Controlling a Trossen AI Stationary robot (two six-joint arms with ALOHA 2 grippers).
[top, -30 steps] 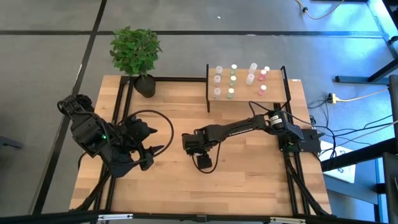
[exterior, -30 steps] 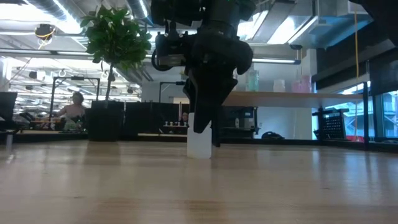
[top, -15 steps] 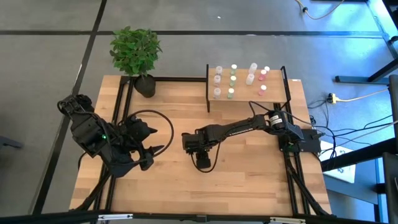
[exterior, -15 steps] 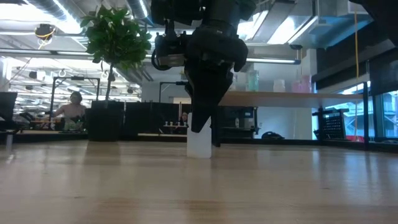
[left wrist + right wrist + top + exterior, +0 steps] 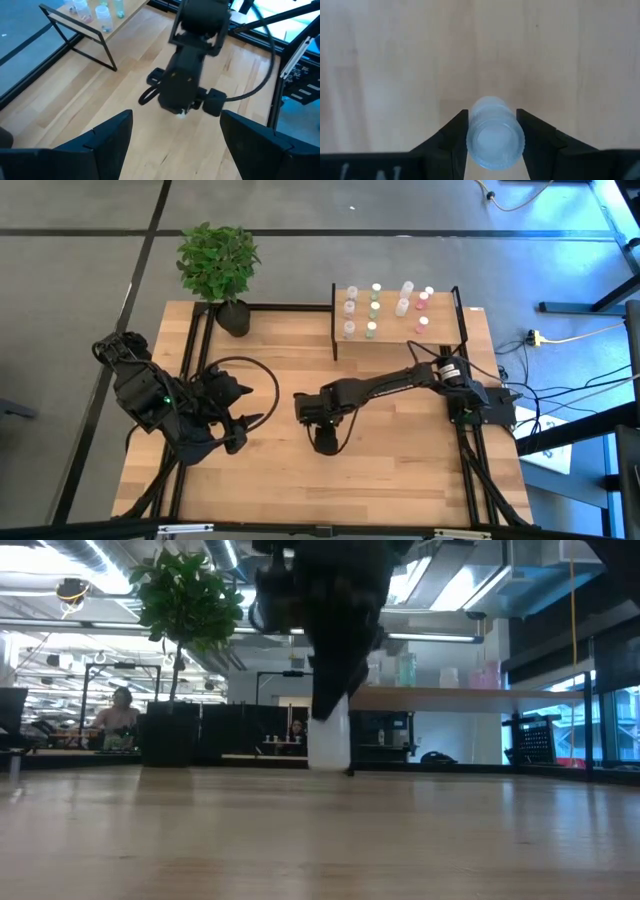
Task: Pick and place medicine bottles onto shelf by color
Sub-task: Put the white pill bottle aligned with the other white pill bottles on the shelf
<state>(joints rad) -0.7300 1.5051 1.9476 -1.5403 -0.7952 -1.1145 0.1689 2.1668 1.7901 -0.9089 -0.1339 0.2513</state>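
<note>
Counter (image 5: 400, 480): light wood, black frame rails along its sides.

Potted plant (image 5: 219, 265): at about 11 o'clock on the counter, at the far left corner; also tall on the left of the low view.

Left arm: parked at about 9 o'clock on the counter. Left gripper (image 5: 172, 145) is spread wide, nothing between its fingers; it faces across the counter toward the right arm.

Right arm: reaches from its base at 3 o'clock to mid-counter. Right gripper (image 5: 325, 442) points straight down, just toward 6 o'clock from the counter's centre.

Shelf (image 5: 342, 340): raised wood platform on black posts at about 1 o'clock on the counter, well apart from both grippers. It carries the other medicine bottles (image 5: 375, 308) in rows: white caps on the 9 o'clock side, pale green next, then white and pink toward 3 o'clock. All appear upright.

Held bottle (image 5: 494, 136): white cap, translucent white body, clamped between the two fingers (image 5: 451, 135) of the right gripper, which press on both of its sides. Right wrist view looks down on the cap, bare wood beyond. In the low view the bottle (image 5: 328, 743) hangs upright below the gripper, its base clear of the counter surface.

Background, low view: a person (image 5: 118, 712) sits far off at left in the room behind.
</note>
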